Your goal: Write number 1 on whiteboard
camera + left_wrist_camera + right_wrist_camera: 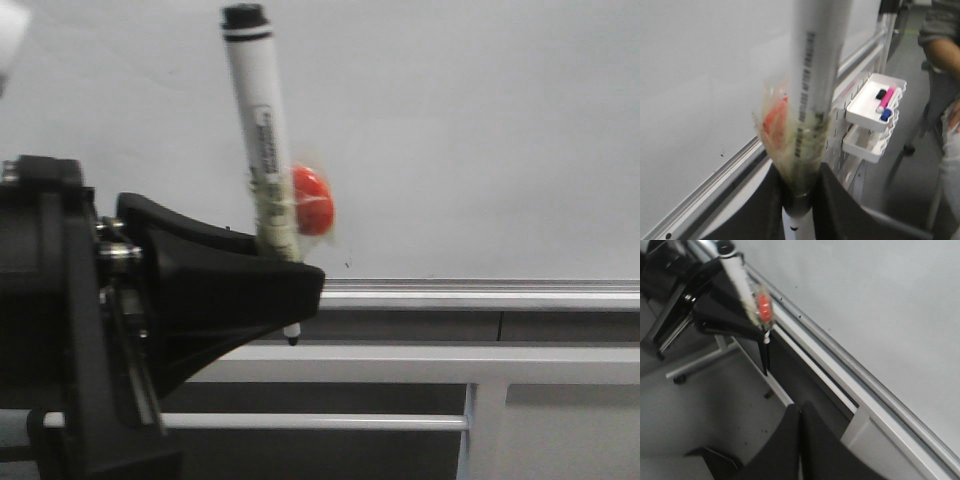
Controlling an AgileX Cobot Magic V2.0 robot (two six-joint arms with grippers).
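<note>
My left gripper (295, 275) is shut on a white marker (258, 110) wrapped in yellowish tape with a red piece (312, 200) on it. The marker stands nearly upright, black end up, and its thin dark tip (292, 335) pokes out below the fingers. It is in front of the whiteboard (450, 130), near the silver bottom rail (480, 293). I cannot tell if the tip touches anything. No number 1 shows on the board, only tiny specks. The left wrist view shows the marker (817, 75) between the jaws. My right gripper (801, 412) is shut and empty, below the rail and apart from the marker (742, 282).
Grey metal bars (430, 363) run below the board. Two white trays (875, 107) with small markers hang on a perforated panel to the right. A person (945, 75) stands beyond them. The floor (705, 405) lies below the right gripper.
</note>
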